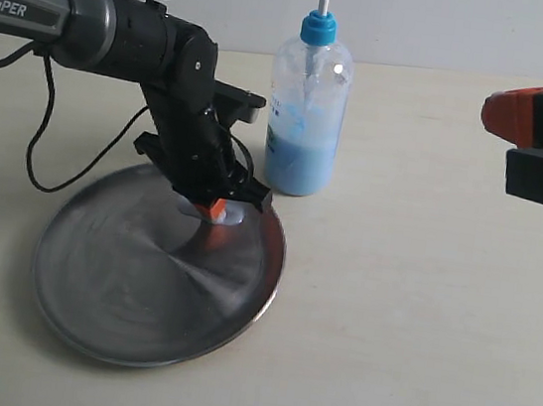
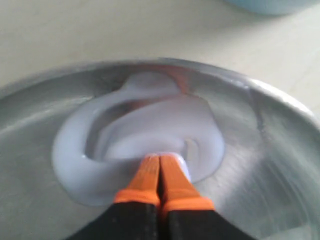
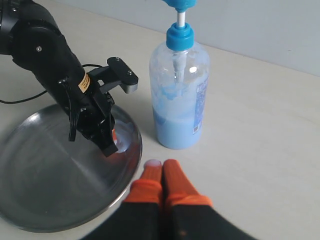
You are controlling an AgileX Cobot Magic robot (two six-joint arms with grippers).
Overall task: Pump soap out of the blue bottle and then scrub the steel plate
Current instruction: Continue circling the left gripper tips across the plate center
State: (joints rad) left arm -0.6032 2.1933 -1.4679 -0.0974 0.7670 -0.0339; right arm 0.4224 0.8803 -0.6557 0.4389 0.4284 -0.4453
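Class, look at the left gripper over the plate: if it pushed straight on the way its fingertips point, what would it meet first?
The soap puddle: the shut left gripper seems to touch its edge with its tips. Just under that lies the steel plate, though depth is hard to judge.

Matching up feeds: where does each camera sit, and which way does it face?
Exterior: off the arms, looking down across steel plate, blue bottle; left claw, right claw show.
Left wrist: behind left claw, facing soap on the plate; shut tips show.
Right wrist: behind right claw, facing bottle, plate, left arm; shut tips show.
Exterior and right wrist share bottle, plate.
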